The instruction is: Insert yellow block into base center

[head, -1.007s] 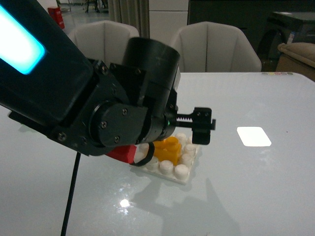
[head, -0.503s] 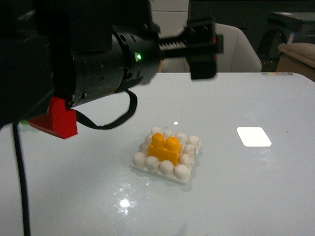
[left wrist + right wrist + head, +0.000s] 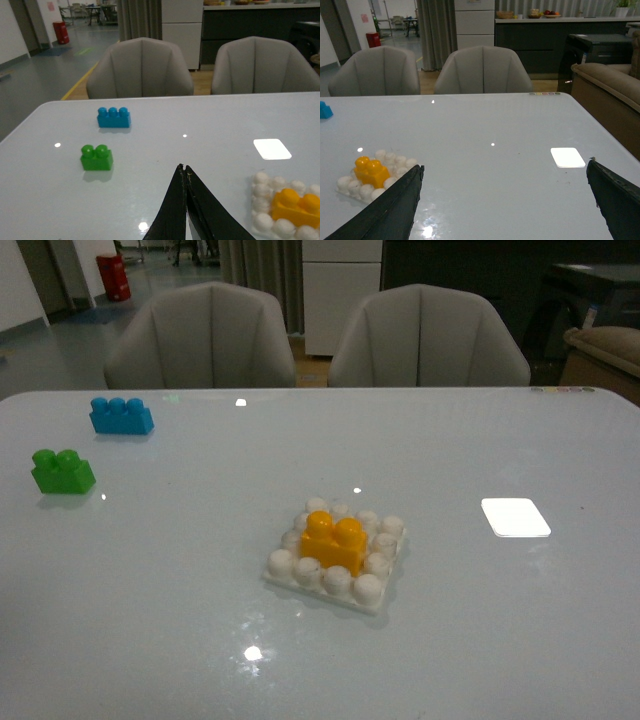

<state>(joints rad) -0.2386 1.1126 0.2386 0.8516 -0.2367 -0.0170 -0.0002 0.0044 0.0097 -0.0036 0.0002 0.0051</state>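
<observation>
While neither arm shows in the front view, each wrist camera catches its own pincer. Nearest of all, the left gripper (image 3: 186, 172) has its two dark fingers pressed together to a point with nothing between them, hanging above the table (image 3: 520, 640). The right gripper (image 3: 502, 192) has its fingers spread wide apart, one at each side of its picture, and holds nothing.

Just beyond, near the middle of the pale glossy table, lies the base (image 3: 337, 565), a white square plate of rounded studs, flat on the surface. The yellow block (image 3: 335, 542) sits upright on the base's centre, with white studs showing on all sides of it and its two round studs up. It also appears in the left wrist view (image 3: 296, 207) and the right wrist view (image 3: 370, 170), seated the same way.

Farther off, toward the robot's left, a green brick (image 3: 62, 471) stands alone, and beyond it a blue brick (image 3: 121, 415), the two near each other but apart. Toward the right lies a bright patch of reflected light (image 3: 515, 517). Behind the table's far edge stand two grey chairs (image 3: 205, 337).
</observation>
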